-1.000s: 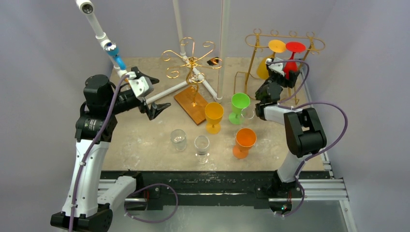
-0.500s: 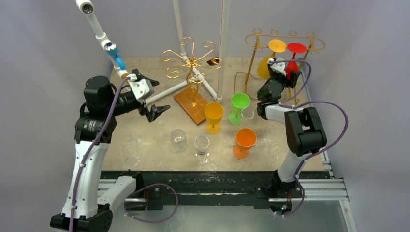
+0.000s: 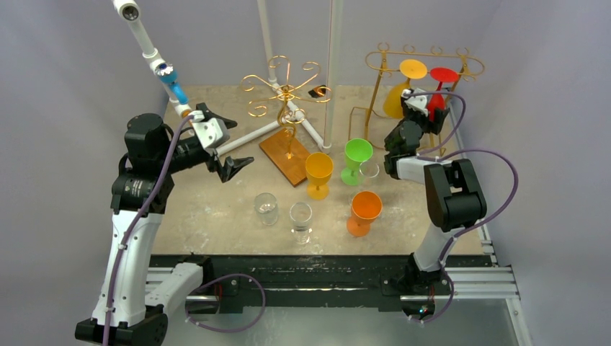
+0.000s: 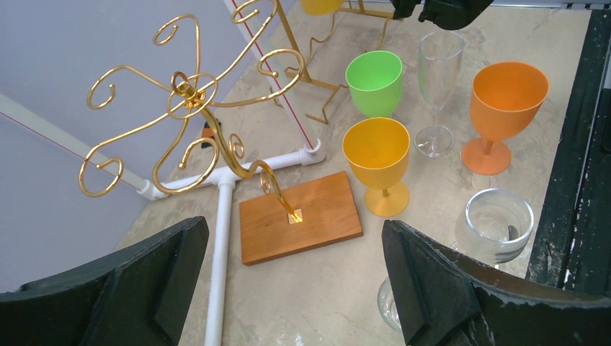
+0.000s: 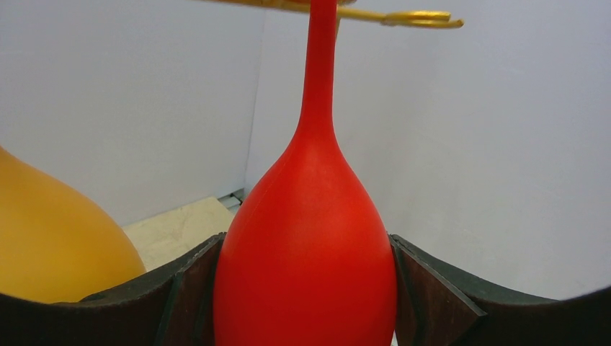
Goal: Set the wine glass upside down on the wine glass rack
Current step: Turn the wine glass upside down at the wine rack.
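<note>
The red wine glass [image 3: 442, 74] hangs upside down on the gold wine glass rack [image 3: 425, 54] at the back right, its foot over the top rail. My right gripper [image 3: 421, 108] is shut on its bowl [image 5: 306, 245], with both pads pressed against its sides, and the stem rises to the rail [image 5: 403, 16]. A yellow glass [image 3: 412, 68] hangs upside down beside it on the left and also shows in the right wrist view [image 5: 58, 245]. My left gripper [image 3: 241, 140] is open and empty, held above the table at the left, as the left wrist view [image 4: 292, 238] shows.
A gold spiral rack [image 3: 284, 90] on a wooden base [image 3: 288, 157] stands mid-table. Upright on the table are a yellow goblet [image 3: 318, 171], a green one [image 3: 357, 153], an orange one [image 3: 365, 207], a clear flute [image 3: 369, 171] and two clear glasses [image 3: 266, 207]. White pipes [image 3: 248, 140] cross the back.
My right gripper and the red glass have shifted slightly right along the rack. The left gripper has stayed almost still.
</note>
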Controlling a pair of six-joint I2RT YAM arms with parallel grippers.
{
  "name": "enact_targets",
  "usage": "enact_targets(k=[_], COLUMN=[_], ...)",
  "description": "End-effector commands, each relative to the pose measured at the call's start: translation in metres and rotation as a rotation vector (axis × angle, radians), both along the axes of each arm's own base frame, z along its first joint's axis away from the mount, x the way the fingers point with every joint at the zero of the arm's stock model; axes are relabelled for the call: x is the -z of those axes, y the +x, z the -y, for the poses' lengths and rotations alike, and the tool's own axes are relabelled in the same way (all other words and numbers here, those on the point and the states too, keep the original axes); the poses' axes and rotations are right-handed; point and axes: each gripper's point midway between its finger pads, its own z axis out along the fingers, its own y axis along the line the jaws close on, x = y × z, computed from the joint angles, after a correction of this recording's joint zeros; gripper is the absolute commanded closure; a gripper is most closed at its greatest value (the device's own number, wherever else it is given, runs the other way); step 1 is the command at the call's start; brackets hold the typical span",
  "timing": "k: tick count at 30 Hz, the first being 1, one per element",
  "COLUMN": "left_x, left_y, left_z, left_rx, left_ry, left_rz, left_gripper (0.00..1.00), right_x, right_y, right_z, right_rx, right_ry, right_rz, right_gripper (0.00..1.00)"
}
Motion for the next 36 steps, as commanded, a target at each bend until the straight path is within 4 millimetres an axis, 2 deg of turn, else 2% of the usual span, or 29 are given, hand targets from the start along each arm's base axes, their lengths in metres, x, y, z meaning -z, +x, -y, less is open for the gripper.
enact_targets(k=[1,8,10,12,13,18,29,33,36], left_x=[-0.010,-0.013,-0.014,-0.014,-0.015,-0.019,-0.021,-0.019,-0.016], left_y=[-0.006,-0.008,-0.009,-0.010,-0.011,-0.015,-0.020,-0.020,-0.020], left_z=[0.004,0.005,0.006,0.006,0.007,0.009,0.008,0.008,0.008], left_rx=[0.037,0.040,0.043,0.047,0.049,0.061,0.058,0.055,0.054], left_ry=[-0.007,-0.013,-0.017,-0.020,-0.022,-0.037,-0.040,-0.045,-0.046], left_rz=[0.056,0.060,0.061,0.061,0.062,0.065,0.047,0.019,-0.001], left_gripper=[0.00,0.00,0.00,0.00,0.00,0.00,0.00,0.00,0.00], right_x=[0.014,0.017,0.014,0.013,0.012,0.009,0.021,0.037,0.051], right_y=[-0.002,-0.010,-0.013,-0.017,-0.018,-0.029,-0.058,-0.070,-0.079], right_z=[0.002,0.006,0.006,0.007,0.006,0.003,-0.014,-0.020,-0.026], right_rx=[0.009,0.030,0.028,0.032,0.030,-0.013,-0.156,-0.191,-0.224], right_ry=[0.021,0.068,0.080,0.088,0.094,0.129,0.213,0.280,0.381], right_rz=[-0.003,0.005,0.012,0.013,0.012,0.010,-0.028,-0.069,-0.067], right_gripper=[0.59,0.23,0.17,0.03,0.01,0.01,0.01,0.01,0.07])
